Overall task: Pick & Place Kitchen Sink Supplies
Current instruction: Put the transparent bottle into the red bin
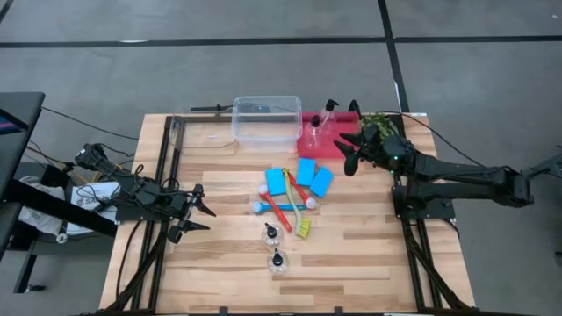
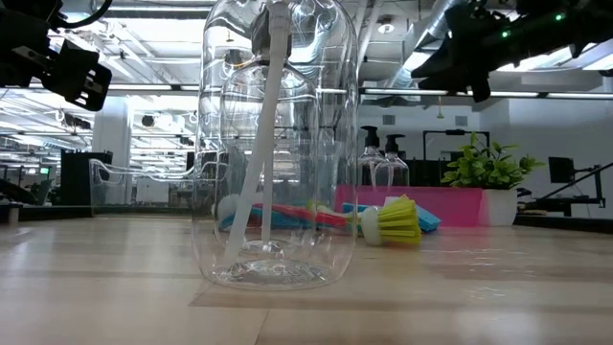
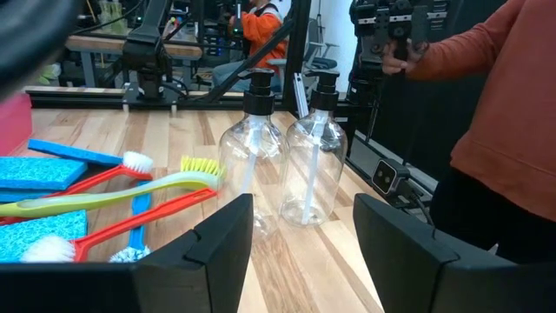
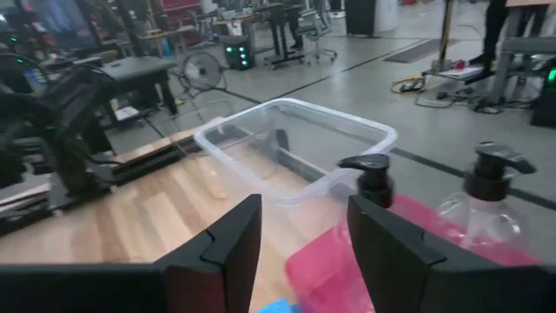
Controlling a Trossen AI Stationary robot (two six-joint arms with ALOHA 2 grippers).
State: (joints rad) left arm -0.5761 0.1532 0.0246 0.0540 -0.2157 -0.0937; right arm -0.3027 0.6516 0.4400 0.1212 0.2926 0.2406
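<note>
Bottles [image 1: 322,127] stand on the red tray [image 1: 309,147] just ahead of my empty, open right gripper [image 1: 349,154], so a careless sweep could topple them, while my open left gripper [image 1: 195,220] waits.

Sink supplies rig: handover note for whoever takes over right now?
Left gripper: open, empty, low at the table's left side, facing the two table bottles.
Right gripper: open, empty, raised beside the red tray.
Done: two pump bottles stand in the red tray.
Left: two bottles at table centre-front, three blue sponges and the red, blue and yellow-green brushes loose mid-table.
Clear tub looks empty. The plant sits by the tray, close under the right arm.
</note>
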